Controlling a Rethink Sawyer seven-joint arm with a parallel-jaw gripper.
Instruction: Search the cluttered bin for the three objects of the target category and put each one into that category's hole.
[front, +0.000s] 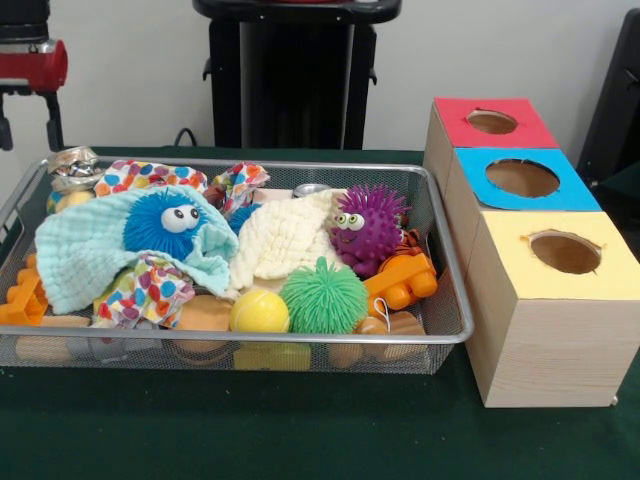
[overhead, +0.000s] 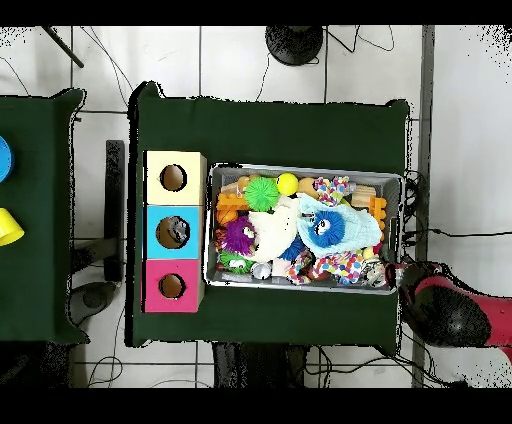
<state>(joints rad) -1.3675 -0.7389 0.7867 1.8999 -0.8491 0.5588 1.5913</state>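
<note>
While the red arm (front: 32, 65) sits drawn back at the basket's ten o'clock in the front view, its gripper stands wide open. The wire-mesh basket (front: 452, 300) is heaped with toys and cloths, a dented silvery can (front: 74, 168) at its eleven o'clock corner and another can's rim (front: 311, 189) peeking at twelve behind the purple spiky ball (front: 368, 225). The blue-surround hole (front: 522, 178) waits at the basket's two o'clock, middle of three boxes.

One camera sits low across the desk (front: 300, 440), close up, facing a black stand (front: 292, 75). The other looks straight down from high above, far away, showing floor too. Both see the wire bin (front: 452, 300) (overhead: 305, 284) and the wooden boxes (front: 545, 340) (overhead: 175, 232).
</note>
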